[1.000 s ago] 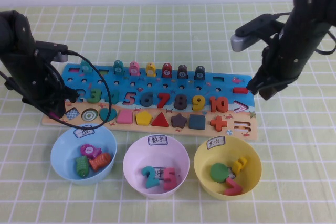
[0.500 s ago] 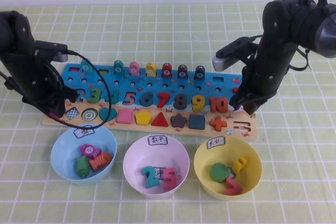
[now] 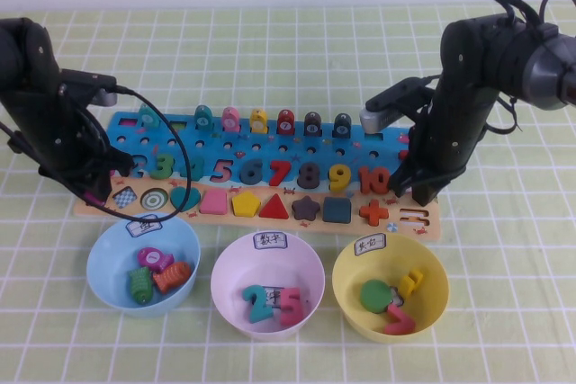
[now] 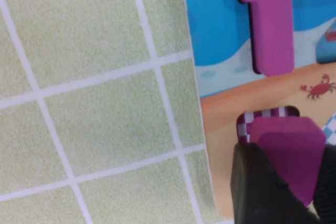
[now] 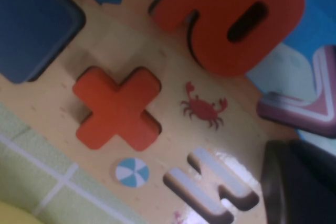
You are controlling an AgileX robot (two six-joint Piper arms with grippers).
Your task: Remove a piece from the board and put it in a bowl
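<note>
The board (image 3: 270,144) lies across the middle of the table, blue above and tan below. My left gripper (image 3: 106,184) hovers at its left end. In the left wrist view that gripper (image 4: 294,192) is shut on the magenta-purple piece (image 4: 286,145), just above a checkered recess (image 4: 265,114) in the tan strip. My arm hides most of the piece in the high view. The yellow bowl (image 3: 346,290) stands in front of the board's right end, with a green piece and two numbers inside. My right gripper (image 3: 416,188) is low over the board's right end, beside the empty equals slot (image 5: 210,184).
A light blue bowl (image 3: 103,258) and a pale pink bowl (image 3: 225,267) stand left of the yellow one, each holding pieces. An orange plus (image 5: 116,108) and a dark blue square (image 5: 31,24) sit in the strip near my right gripper. A black cable loops from my left arm.
My right arm has swung left and down, from beside the board's right end to low over its lower right corner. My left arm has stayed in place.
</note>
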